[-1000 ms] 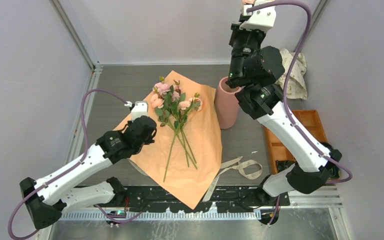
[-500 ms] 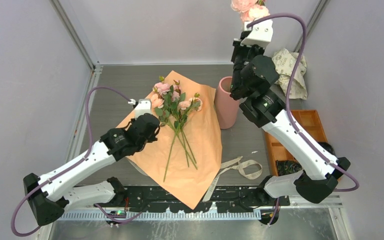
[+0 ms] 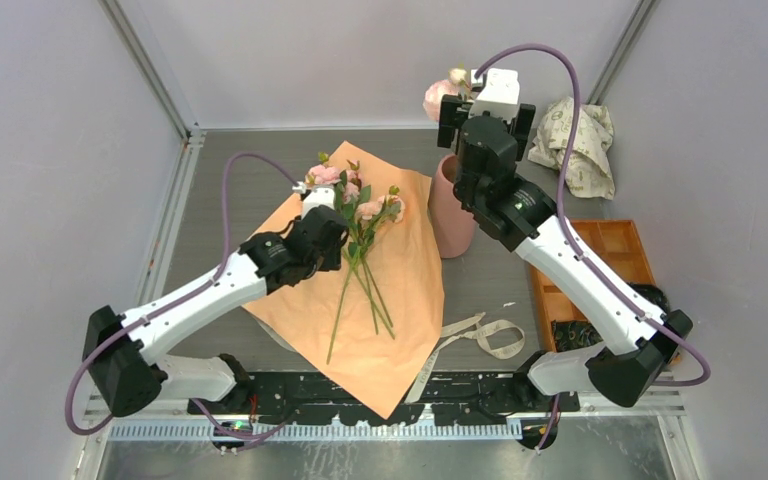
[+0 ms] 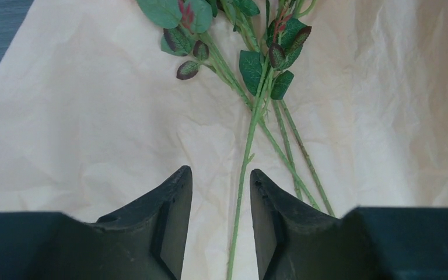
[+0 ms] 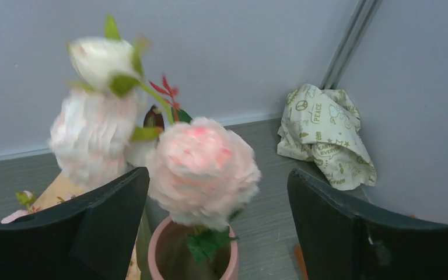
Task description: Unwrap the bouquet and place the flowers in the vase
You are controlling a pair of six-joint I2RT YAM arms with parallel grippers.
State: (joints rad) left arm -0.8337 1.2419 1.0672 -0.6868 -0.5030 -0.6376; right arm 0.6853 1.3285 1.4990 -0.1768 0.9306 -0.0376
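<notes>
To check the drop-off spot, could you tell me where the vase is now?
In the top view, the vase stands right of centre, beside the orange paper's right edge, under the right gripper.

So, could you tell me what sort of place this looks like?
Probably a lab robot cell: plain grey walls and metal corner posts enclose the table, with two arms bolted at its near edge.
</notes>
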